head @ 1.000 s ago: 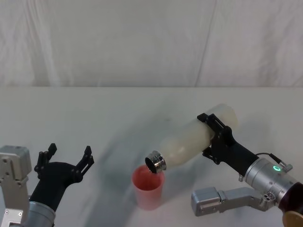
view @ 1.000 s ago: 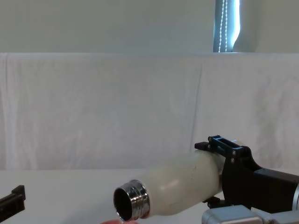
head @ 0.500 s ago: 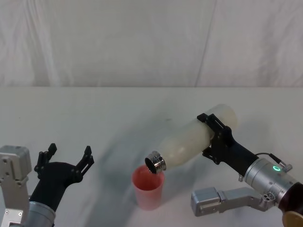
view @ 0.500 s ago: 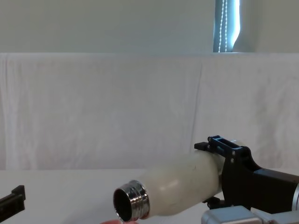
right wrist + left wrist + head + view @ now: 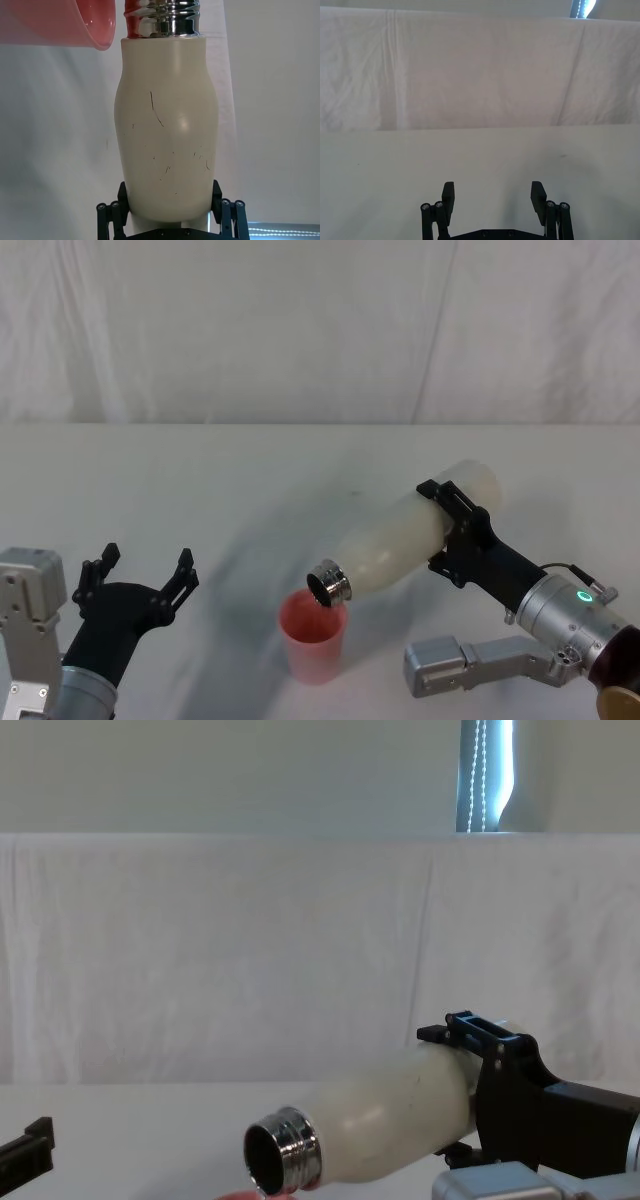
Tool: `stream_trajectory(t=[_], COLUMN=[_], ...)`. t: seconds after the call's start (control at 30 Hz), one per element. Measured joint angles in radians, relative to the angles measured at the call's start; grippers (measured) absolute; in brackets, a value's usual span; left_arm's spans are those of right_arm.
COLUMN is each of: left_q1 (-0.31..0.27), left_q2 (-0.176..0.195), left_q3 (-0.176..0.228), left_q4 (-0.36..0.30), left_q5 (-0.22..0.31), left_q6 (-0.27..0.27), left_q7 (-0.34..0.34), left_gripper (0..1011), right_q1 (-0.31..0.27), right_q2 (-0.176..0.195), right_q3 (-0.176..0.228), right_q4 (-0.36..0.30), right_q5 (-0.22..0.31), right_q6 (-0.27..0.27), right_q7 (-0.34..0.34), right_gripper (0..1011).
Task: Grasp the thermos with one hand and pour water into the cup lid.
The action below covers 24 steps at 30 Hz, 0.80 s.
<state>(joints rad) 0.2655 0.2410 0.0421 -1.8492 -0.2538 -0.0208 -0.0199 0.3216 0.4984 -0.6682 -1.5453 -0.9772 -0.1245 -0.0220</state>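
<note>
Over the middle of the white table, in the head view, the right gripper is clamped around the lower body of the thermos, which is tipped far over with its steel neck pointing down and toward the robot's left, the open mouth just above the rim of the cup lid. The cup lid stands upright on the table under the neck; whether any water is running cannot be made out. The thermos base is partly hidden behind the gripper's black frame. The left gripper sits low at the near left, fingers spread, holding nothing. In the left wrist view its two fingertips stand well apart above bare table, the gripper cut off at the frame edge. In the right wrist view the thermos sits between the fingers of the right gripper, which press on its sides; the cup lid shows as a curved pink rim beside the neck, the rest cropped. In the chest view the thermos lies nearly level, its dark mouth facing the camera, the right gripper gripping its rear part; only a sliver of the cup lid peeks up at the bottom edge, and a black tip of the left gripper enters at lower left.
</note>
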Motion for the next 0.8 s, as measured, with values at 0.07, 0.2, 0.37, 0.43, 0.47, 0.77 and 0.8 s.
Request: stream_trajectory(t=[0.07,0.2,0.37,0.43,0.47,0.77,0.8], left_q1=[0.000,0.000,0.000,0.000,0.000,0.000,0.000], left_q2=[0.000,0.000,0.000,0.000,0.000,0.000,0.000], left_q3=[0.000,0.000,0.000,0.000,0.000,0.000,0.000], left_q4=[0.000,0.000,0.000,0.000,0.000,0.000,0.000], left_q5=[0.000,0.000,0.000,0.000,0.000,0.000,0.000], left_q6=[0.000,0.000,0.000,0.000,0.000,0.000,0.000], left_q7=[0.000,0.000,0.000,0.000,0.000,0.000,0.000], left_gripper=[1001,1001,1001,1001,1001,1001,1001], right_q1=[0.000,0.000,-0.001,-0.001,-0.001,-0.001,-0.002], right_q2=[0.000,0.000,0.000,0.000,0.000,-0.001,-0.001], right_q3=[0.000,0.001,0.001,0.001,0.002,0.002,0.003], right_q4=[0.000,-0.001,-0.001,-0.001,-0.001,-0.002,-0.002], right_q5=[0.000,0.000,0.002,0.002,0.003,0.004,0.005], right_q6=[0.001,0.002,0.002,0.002,0.001,0.001,0.001], right_q7=[0.000,0.001,0.003,0.004,0.004,0.005,0.005], right_gripper=[962,962,962,962,962,962,962])
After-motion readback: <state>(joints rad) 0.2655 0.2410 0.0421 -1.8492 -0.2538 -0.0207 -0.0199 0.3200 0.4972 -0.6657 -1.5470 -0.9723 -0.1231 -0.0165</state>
